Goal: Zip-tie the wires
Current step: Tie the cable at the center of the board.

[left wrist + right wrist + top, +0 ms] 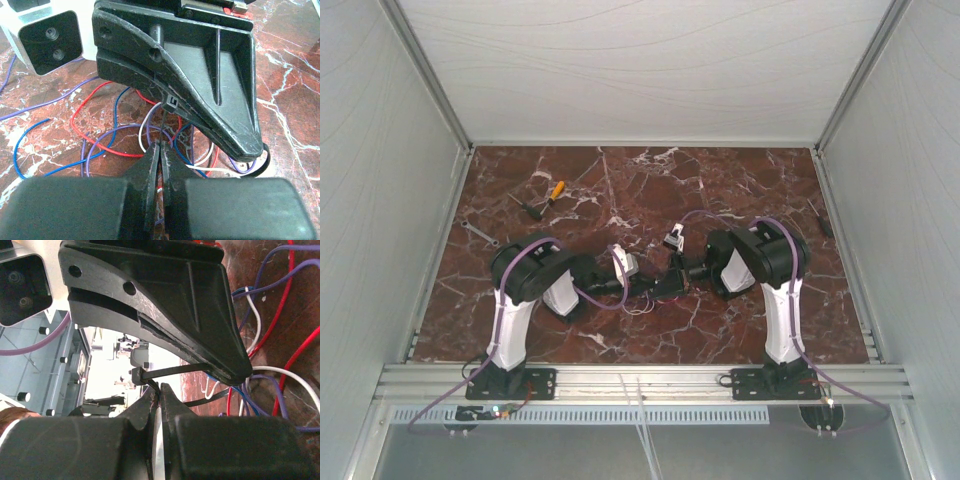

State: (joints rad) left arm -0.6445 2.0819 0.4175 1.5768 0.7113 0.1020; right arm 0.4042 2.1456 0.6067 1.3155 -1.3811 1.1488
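Note:
The wires [107,137] are thin red, blue, purple and white loops lying on the marble; they show again in the right wrist view [265,330] and as a faint tangle [640,306] from above. A black zip tie [170,369] has its head [137,375] just above my right gripper [159,387], which is shut on the strap beside the head. From there the strap runs to my left gripper [161,145], whose tips are shut on the thin black strap [164,122]. A ribbed strap section [210,399] leads toward the wires. Both grippers meet fingertip to fingertip at mid-table [660,283].
An orange-handled tool [555,190] and a dark tool [528,207] lie at the back left, with a grey wrench [480,233] by the left wall. Another thin tool [817,215] lies at the right edge. White walls enclose the marble table [740,320].

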